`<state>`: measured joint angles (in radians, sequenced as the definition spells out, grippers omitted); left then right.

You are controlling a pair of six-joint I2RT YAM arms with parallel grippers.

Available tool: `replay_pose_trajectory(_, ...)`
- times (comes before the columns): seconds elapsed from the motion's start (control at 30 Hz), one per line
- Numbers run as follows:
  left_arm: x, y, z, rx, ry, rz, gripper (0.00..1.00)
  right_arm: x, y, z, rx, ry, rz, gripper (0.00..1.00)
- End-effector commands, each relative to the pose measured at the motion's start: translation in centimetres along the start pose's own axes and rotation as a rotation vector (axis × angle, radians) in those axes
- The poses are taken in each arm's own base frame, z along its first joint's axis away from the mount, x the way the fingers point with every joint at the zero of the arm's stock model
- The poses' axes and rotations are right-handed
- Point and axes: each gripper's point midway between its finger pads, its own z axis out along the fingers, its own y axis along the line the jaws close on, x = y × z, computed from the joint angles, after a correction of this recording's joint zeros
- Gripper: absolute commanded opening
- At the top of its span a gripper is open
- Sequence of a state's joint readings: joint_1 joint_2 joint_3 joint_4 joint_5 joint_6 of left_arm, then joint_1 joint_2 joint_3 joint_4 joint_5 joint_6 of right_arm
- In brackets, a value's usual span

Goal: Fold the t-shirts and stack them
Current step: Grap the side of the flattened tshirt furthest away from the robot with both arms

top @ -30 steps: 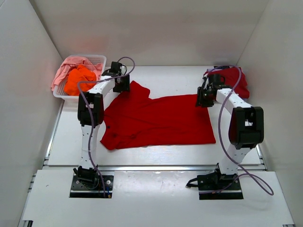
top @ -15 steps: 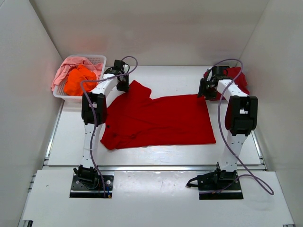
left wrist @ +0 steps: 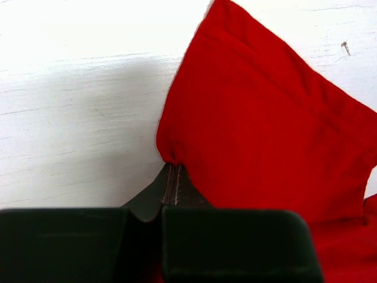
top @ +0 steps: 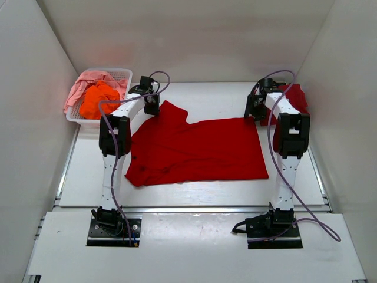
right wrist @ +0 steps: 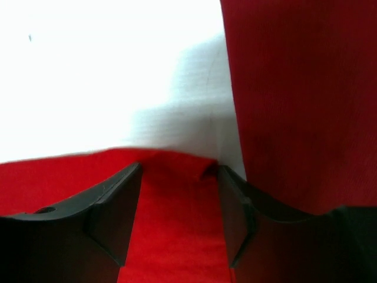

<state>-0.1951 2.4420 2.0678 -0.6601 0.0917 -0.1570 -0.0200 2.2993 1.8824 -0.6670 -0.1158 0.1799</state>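
Observation:
A red t-shirt (top: 194, 150) lies spread flat in the middle of the table. My left gripper (top: 152, 106) sits at its far left sleeve, and in the left wrist view (left wrist: 171, 177) it is shut, pinching the edge of the red cloth (left wrist: 265, 130). My right gripper (top: 254, 113) is at the shirt's far right corner. In the right wrist view it (right wrist: 177, 194) stands open, its fingers (right wrist: 118, 203) astride that corner of cloth (right wrist: 177, 242). A second red t-shirt (top: 294, 97) lies folded at the back right, seen beside the right fingers (right wrist: 294, 88).
A white basket (top: 121, 75) at the back left holds a pink garment (top: 79, 88) and an orange garment (top: 97, 99). White walls close in the table on the left, back and right. The arm bases stand at the near edge.
The left gripper has shut on the sleeve edge. The right arm has swung farther back and now straddles the shirt's far right corner.

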Motion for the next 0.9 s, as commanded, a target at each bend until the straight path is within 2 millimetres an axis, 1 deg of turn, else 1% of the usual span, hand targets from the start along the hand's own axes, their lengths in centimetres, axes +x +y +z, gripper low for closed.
replay_pose_trajectory(0.0,0.2,0.2,-1.8,0.005,0.013,0.0,0.0,-0.8,0.3,-0.3,0.021,0.001,-0.013,0.45)
replay_pose_trajectory(0.03,0.1,0.0,-2.0,0.013,0.012,-0.003,0.0,-0.9,0.3,-0.2,0.02,0.002,-0.01,0.39)
replay_pose_trajectory(0.07,-0.3,-0.1,-2.2,0.015,0.001,-0.003,0.0,-0.8,0.5,-0.1,0.015,0.007,-0.02,0.15)
replay_pose_trajectory(0.1,-0.1,0.2,-2.1,0.018,0.012,-0.01,0.0,-0.5,0.3,0.1,0.018,0.018,-0.017,0.02)
replay_pose_trajectory(0.13,-0.2,0.3,-2.2,0.016,0.008,-0.008,0.0,-0.9,0.3,0.1,0.017,0.003,-0.014,0.0)
replay_pose_trajectory(0.17,-0.4,0.3,-2.3,0.017,0.002,-0.011,0.0,-0.8,0.4,0.0,0.014,0.007,-0.021,0.0)
replay_pose_trajectory(0.2,-0.7,0.7,-2.6,0.016,-0.005,-0.016,0.0,-1.3,0.3,-0.4,0.019,-0.013,-0.026,0.0)
replay_pose_trajectory(0.23,-0.8,0.4,-2.8,0.023,-0.008,-0.012,0.0,-1.5,0.5,-0.5,0.016,-0.024,-0.047,0.0)
replay_pose_trajectory(0.27,-1.4,0.1,-3.7,0.033,-0.022,-0.008,0.0,-1.9,0.5,-0.9,0.019,-0.038,-0.048,0.0)
replay_pose_trajectory(0.3,-1.3,0.5,-3.7,0.033,-0.023,-0.01,0.0,-2.0,0.5,-1.0,0.018,-0.041,-0.073,0.0)
replay_pose_trajectory(0.33,-1.6,0.6,-4.6,0.03,-0.039,-0.009,0.0,-2.7,0.5,-2.0,0.021,-0.067,-0.088,0.0)
replay_pose_trajectory(0.37,-2.1,0.5,-5.5,0.033,-0.06,-0.007,0.0,-2.7,0.5,-2.4,0.026,-0.074,-0.112,0.0)
replay_pose_trajectory(0.4,-2.9,0.5,-7.0,0.037,-0.091,-0.007,0.0,-2.4,1.5,-2.8,0.019,-0.081,-0.137,0.0)
replay_pose_trajectory(0.43,-2.5,1.0,-7.3,0.03,-0.089,-0.017,0.0,-2.7,2.0,-4.0,0.015,-0.104,-0.166,0.0)
replay_pose_trajectory(0.47,-2.2,0.7,-8.4,0.042,-0.096,-0.012,0.0,-2.5,2.8,-4.6,0.01,-0.122,-0.187,0.0)
replay_pose_trajectory(0.5,-3.0,0.5,-10.1,0.051,-0.138,-0.007,0.0,-2.2,2.7,-5.0,0.008,-0.134,-0.198,0.0)
replay_pose_trajectory(0.53,-2.1,1.0,-10.0,0.043,-0.137,-0.018,0.0,-2.5,3.4,-6.3,-0.001,-0.164,-0.221,0.0)
replay_pose_trajectory(0.57,-1.7,0.7,-11.1,0.05,-0.151,-0.014,0.0,-2.2,3.4,-7.2,-0.005,-0.184,-0.229,0.0)
replay_pose_trajectory(0.6,-1.9,0.7,-12.4,0.05,-0.177,-0.014,0.0,-1.2,3.5,-7.7,-0.013,-0.188,-0.234,0.0)
replay_pose_trajectory(0.63,-1.1,0.9,-13.4,0.049,-0.182,-0.015,0.0,-0.6,3.5,-7.5,-0.021,-0.188,-0.242,0.0)
replay_pose_trajectory(0.67,0.5,1.3,-13.0,0.045,-0.158,-0.021,0.0,-0.7,3.5,-8.6,-0.026,-0.21,-0.245,0.0)
replay_pose_trajectory(0.7,0.4,1.1,-14.1,0.051,-0.181,-0.02,0.0,-0.7,3.5,-9.1,-0.029,-0.23,-0.24,0.0)
replay_pose_trajectory(0.73,1.7,1.5,-14.2,0.054,-0.162,-0.031,0.0,0.3,3.4,-9.5,-0.039,-0.222,-0.246,0.0)
replay_pose_trajectory(0.77,2.7,1.5,-14.7,0.059,-0.161,-0.033,0.0,0.8,2.8,-10.2,-0.045,-0.228,-0.236,0.0)
replay_pose_trajectory(0.8,3.9,1.4,-15.0,0.057,-0.149,-0.028,0.0,1.7,2.8,-10.6,-0.062,-0.223,-0.237,0.0)
replay_pose_trajectory(0.83,4.3,1.5,-15.4,0.056,-0.154,-0.029,0.0,2.1,2.3,-10.7,-0.064,-0.221,-0.228,0.0)
replay_pose_trajectory(0.87,5.1,1.7,-15.9,0.049,-0.157,-0.027,0.0,2.8,1.7,-11.3,-0.061,-0.221,-0.219,0.0)
